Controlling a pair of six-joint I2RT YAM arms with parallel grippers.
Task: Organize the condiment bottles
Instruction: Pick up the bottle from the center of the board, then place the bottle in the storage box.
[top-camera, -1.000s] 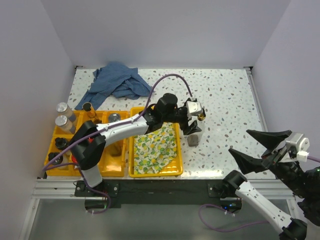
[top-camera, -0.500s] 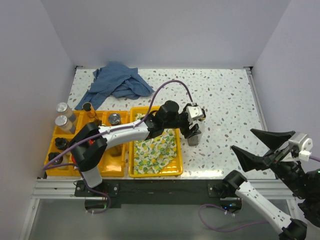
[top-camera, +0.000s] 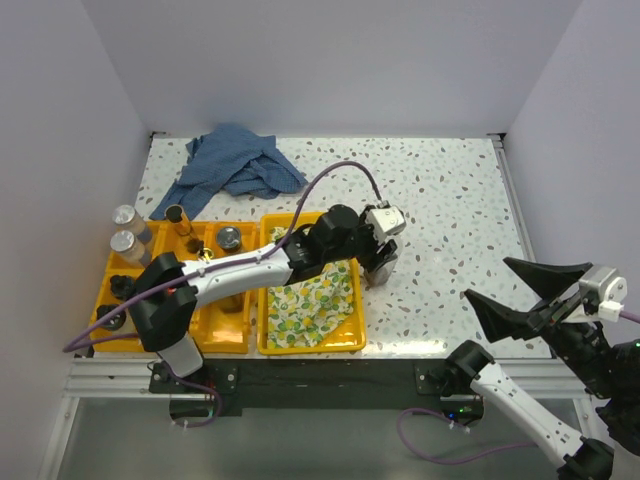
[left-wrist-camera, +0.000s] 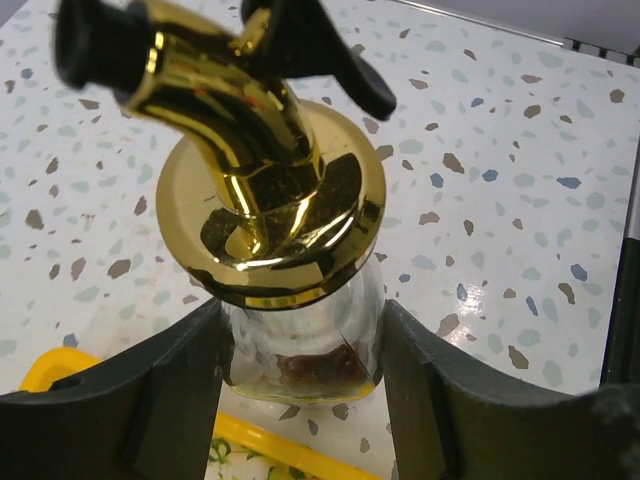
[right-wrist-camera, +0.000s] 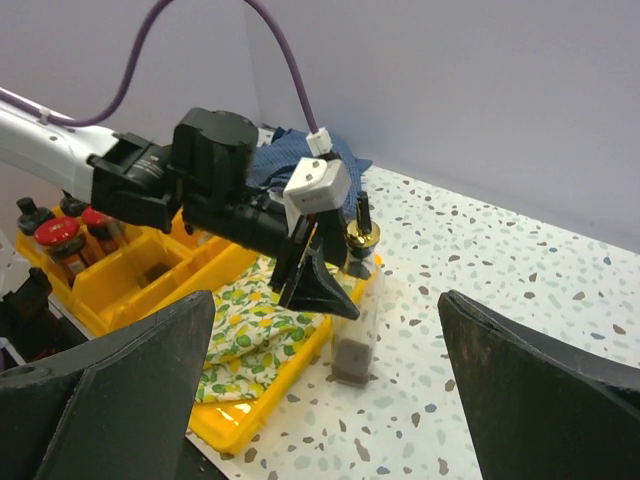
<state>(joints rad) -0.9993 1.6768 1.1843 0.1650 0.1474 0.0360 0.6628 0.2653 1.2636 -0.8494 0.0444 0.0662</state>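
A clear glass bottle with a gold pourer and dark sauce at its bottom stands on the table just right of a yellow tray; it also shows in the top view and the right wrist view. My left gripper is shut on the bottle's body below the gold cap, one finger on each side. Other condiment bottles stand in the yellow trays at the left: grey-capped shakers, a gold-topped bottle, red-lidded jars. My right gripper is open and empty, raised at the near right.
A yellow tray holds a lemon-print cloth next to the bottle. A divided yellow tray lies left of it. A crumpled blue cloth lies at the back left. White walls close in the table.
My left gripper has closed on the gold-pourer bottle and now clasps it. The bottle has shifted slightly toward the tray. The right arm has barely moved.
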